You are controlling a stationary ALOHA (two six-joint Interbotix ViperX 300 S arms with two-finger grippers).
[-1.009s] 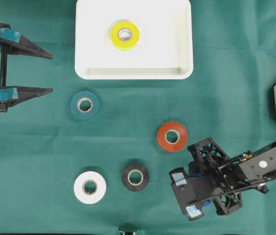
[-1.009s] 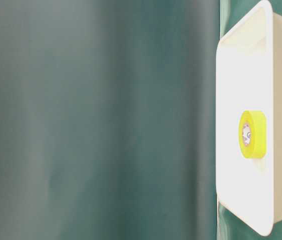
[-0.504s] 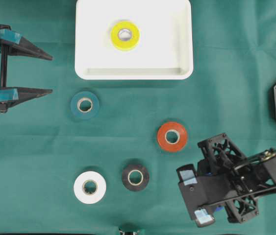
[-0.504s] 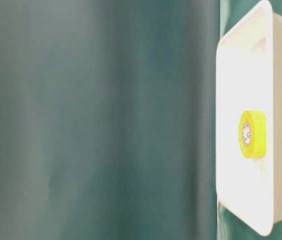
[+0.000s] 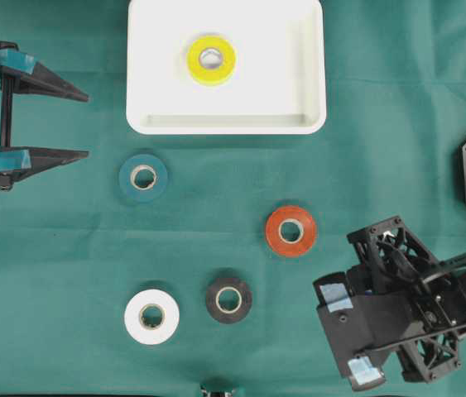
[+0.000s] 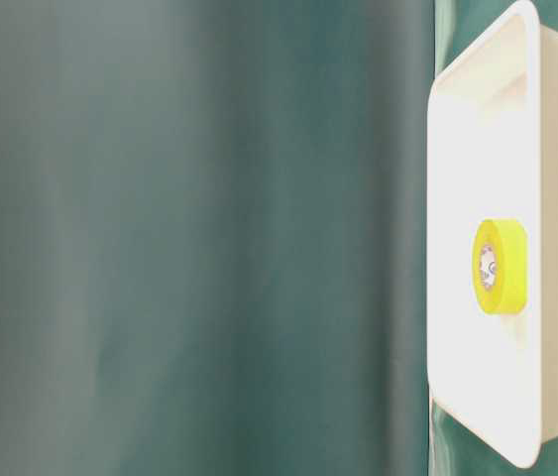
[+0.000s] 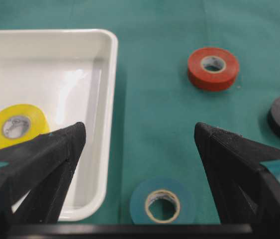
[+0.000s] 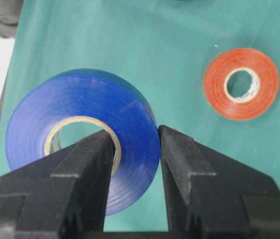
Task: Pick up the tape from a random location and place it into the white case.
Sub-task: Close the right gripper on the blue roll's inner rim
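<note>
The right gripper (image 8: 135,144) has its jaws pinching one wall of a glossy blue roll of plastic tape (image 8: 82,137), one jaw inside the cardboard core and the other on the outer face. The roll hangs off to one side of the jaws, above the green cloth-covered table (image 8: 179,59). This is the task's tape, and it sits well away from the white rectangular plastic case (image 5: 226,124), out at the corner of the table farthest from it in the overhead view.

The risk, as I judge it, lies in that one-sided grip. Only a narrow part of the smooth roll is clamped, so it could swivel or slip out while being carried to the case. A drop on the way could land on the orange-red roll of tape (image 5: 290,231), which lies between the gripper and the case, and knock it aside. The case has a raised rim; a low approach could catch the hanging roll on it.

Nearer the case, a teal roll of tape (image 5: 142,177) lies just off its long side; a black roll of tape (image 5: 228,299) and a white roll of tape (image 5: 151,316) lie farther out. A yellow roll of tape (image 5: 210,59) already rests flat inside the case, so releasing right above it could stack or tip the blue one.

The left gripper (image 5: 79,124) waits beside the case with its jaws spread wide, holding nothing.

No brand, label or writing can be read; markings inside the yellow roll's core are too small to make out.
</note>
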